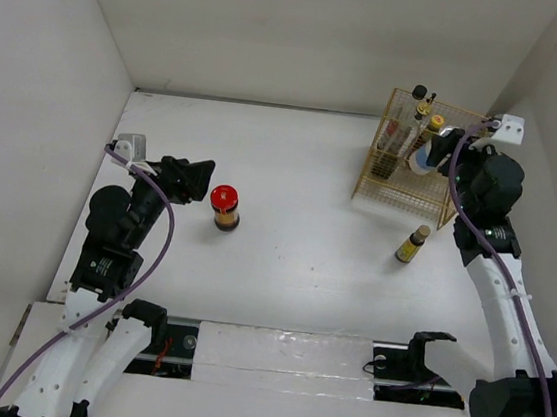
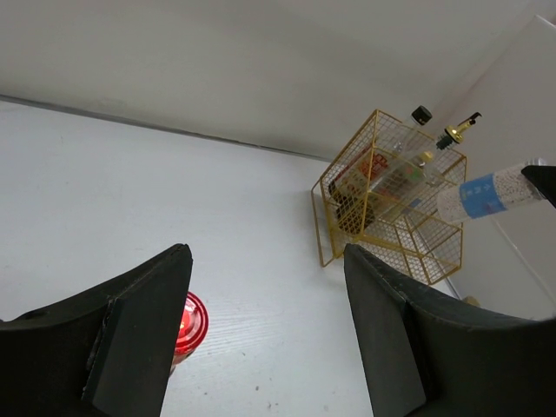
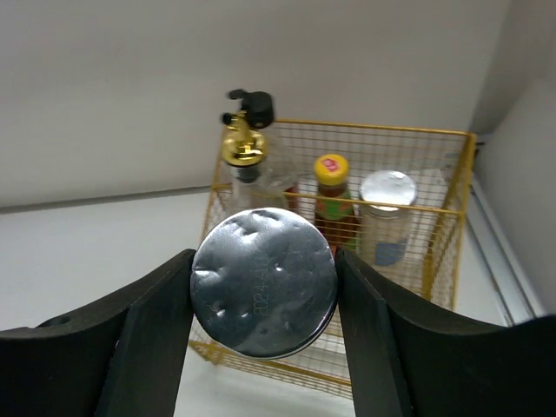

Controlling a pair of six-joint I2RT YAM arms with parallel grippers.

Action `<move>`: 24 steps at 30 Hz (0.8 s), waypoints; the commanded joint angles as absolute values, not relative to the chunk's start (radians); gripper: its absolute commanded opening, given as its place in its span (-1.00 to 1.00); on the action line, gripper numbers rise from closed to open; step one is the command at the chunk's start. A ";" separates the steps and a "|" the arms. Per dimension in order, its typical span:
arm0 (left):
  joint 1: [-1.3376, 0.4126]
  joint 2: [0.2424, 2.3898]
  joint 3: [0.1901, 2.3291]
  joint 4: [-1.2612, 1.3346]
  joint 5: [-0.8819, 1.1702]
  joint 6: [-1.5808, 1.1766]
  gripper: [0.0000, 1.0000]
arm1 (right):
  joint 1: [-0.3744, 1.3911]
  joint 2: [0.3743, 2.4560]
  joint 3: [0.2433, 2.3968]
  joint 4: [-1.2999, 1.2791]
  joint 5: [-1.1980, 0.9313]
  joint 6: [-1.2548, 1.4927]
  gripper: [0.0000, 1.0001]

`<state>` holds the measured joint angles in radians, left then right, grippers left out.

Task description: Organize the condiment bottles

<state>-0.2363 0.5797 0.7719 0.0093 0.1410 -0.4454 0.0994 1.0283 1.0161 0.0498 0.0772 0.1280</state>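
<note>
Right pincer (image 3: 265, 269) is pinching a silver-capped shaker (image 2: 486, 195) with a blue label. Its two fingers press either side of the body just under the dented foil-coloured cap. The shaker is carried tilted well off upright, its base end toward the top rim of the yellow wire basket (image 1: 392, 186), which stands near the far right corner of the tabletop (image 1: 301, 272). Whether the base is already past the rim or only beside it, I cannot tell.

Four containers stand upright inside the basket. One is a tall clear bottle with a gold pourer (image 3: 241, 148), and behind it is another with a plain black cap (image 3: 252, 104). With them are a yellow-capped red bottle (image 3: 332, 187) and a second silver-capped shaker (image 3: 388, 208).

Just outside the basket on its near side, close to the right edge, a small dark bottle (image 1: 413, 244) stands alone on the tabletop.

Left pincer (image 2: 265, 261) is spread wide and holds nothing. It is held high toward the left edge with its opening turned on the red-lidded dark jar (image 1: 224, 205). The jar stands upright left of the tabletop's middle, well below the fingertips and apart from them.

By my count the job is a little over half done. Four are stowed and a fifth is at the basket, not yet released. The jar and the small dark bottle are left to fetch, with the jar the likelier next pick for the left arm.
</note>
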 commanded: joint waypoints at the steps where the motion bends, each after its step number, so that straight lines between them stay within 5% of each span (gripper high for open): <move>1: -0.242 0.589 0.776 0.044 0.155 -0.440 0.32 | 0.042 1.000 1.055 0.103 0.071 0.153 -0.39; 24: -0.242 0.589 0.776 0.055 0.158 -0.440 0.32 | -0.038 1.463 1.272 0.196 0.006 0.141 -0.42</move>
